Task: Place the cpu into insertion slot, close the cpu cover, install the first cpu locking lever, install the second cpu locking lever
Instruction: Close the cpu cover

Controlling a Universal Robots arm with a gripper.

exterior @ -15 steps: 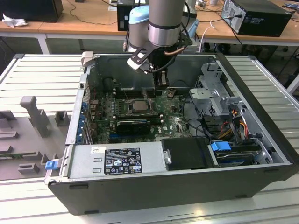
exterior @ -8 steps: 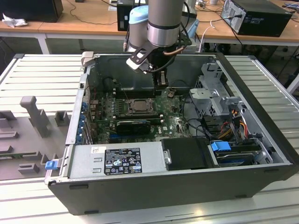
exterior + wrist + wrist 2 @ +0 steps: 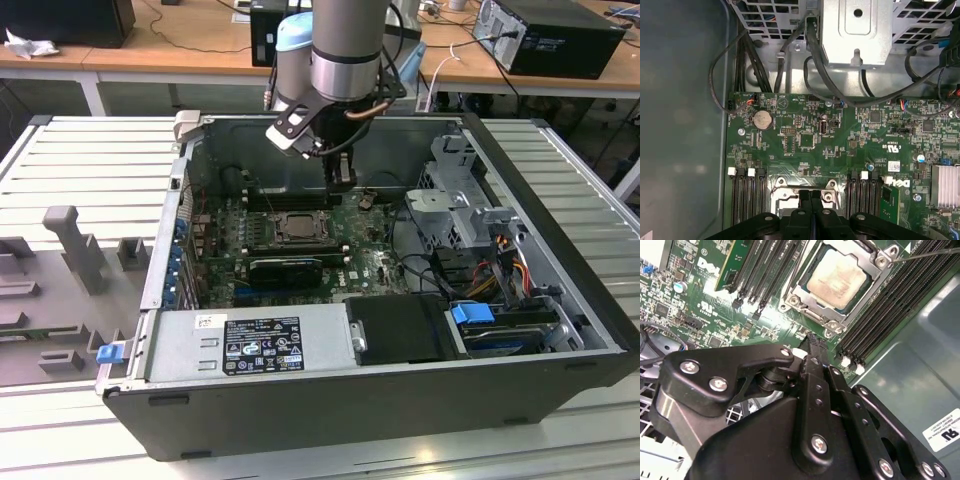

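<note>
The cpu (image 3: 837, 277), silvery-grey, lies flat in the insertion slot (image 3: 815, 316) on the green board. The cpu cover (image 3: 802, 282), a metal frame, lies down around it, and the chip shows through its window. A thin locking lever (image 3: 930, 254) stretches away from one corner of the socket. My gripper (image 3: 812, 342) is shut with nothing between its fingers, hovering just off the socket's edge. In the exterior view the gripper (image 3: 340, 178) hangs inside the case, behind the socket (image 3: 298, 227) and to the exterior view's right of it. The first wrist view has the shut fingertips (image 3: 810, 194) over the socket frame.
Black memory slots (image 3: 765, 270) flank the socket on both sides. A black graphics card (image 3: 285, 268) lies in front of it. The drive cage (image 3: 455, 200) with cables stands at the exterior view's right, the power supply (image 3: 250, 340) in front. The case walls (image 3: 330, 140) enclose the space.
</note>
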